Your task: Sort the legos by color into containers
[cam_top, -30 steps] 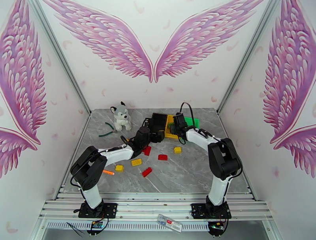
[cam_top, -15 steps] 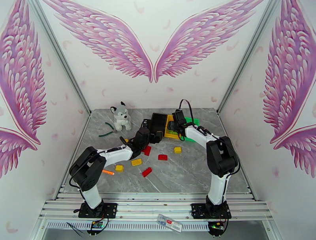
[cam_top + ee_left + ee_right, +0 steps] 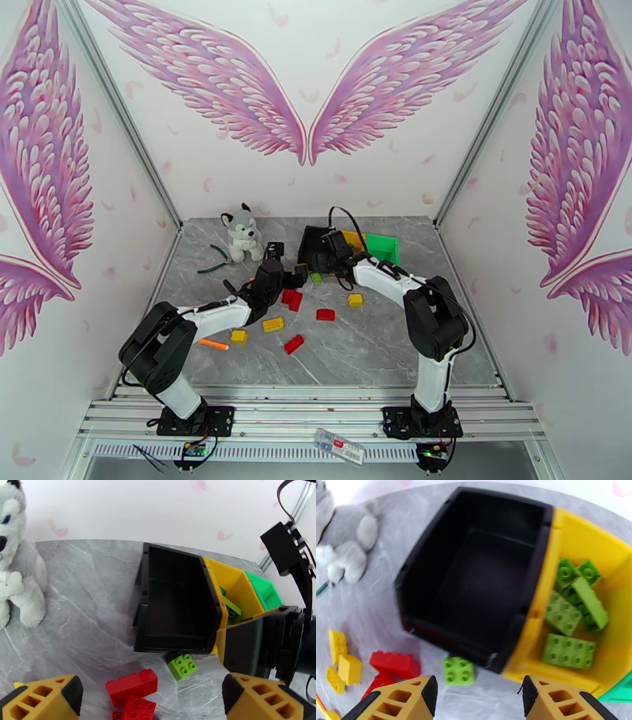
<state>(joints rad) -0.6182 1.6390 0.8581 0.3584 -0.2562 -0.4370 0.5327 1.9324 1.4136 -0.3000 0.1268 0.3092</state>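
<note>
Clearance from the black bin [image 3: 409, 572] looks like the crux, since the stray light-green lego [image 3: 459, 670] lies on the table just beside its front wall, ahead of the right gripper [image 3: 477, 693], whose fingers are spread and hold nothing. A straight descent straddling the brick's flat sides should suit, then a lift toward the green legos [image 3: 568, 614] in the yellow bin [image 3: 578, 539]. The left gripper [image 3: 152, 689] likewise gapes unladen near the red legos [image 3: 132, 683].

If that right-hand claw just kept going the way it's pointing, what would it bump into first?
Probably the small green brick, lying just ahead of the open right gripper, slightly left of centre. The near wall of the black bin stands right behind it; depth is hard to judge.
</note>
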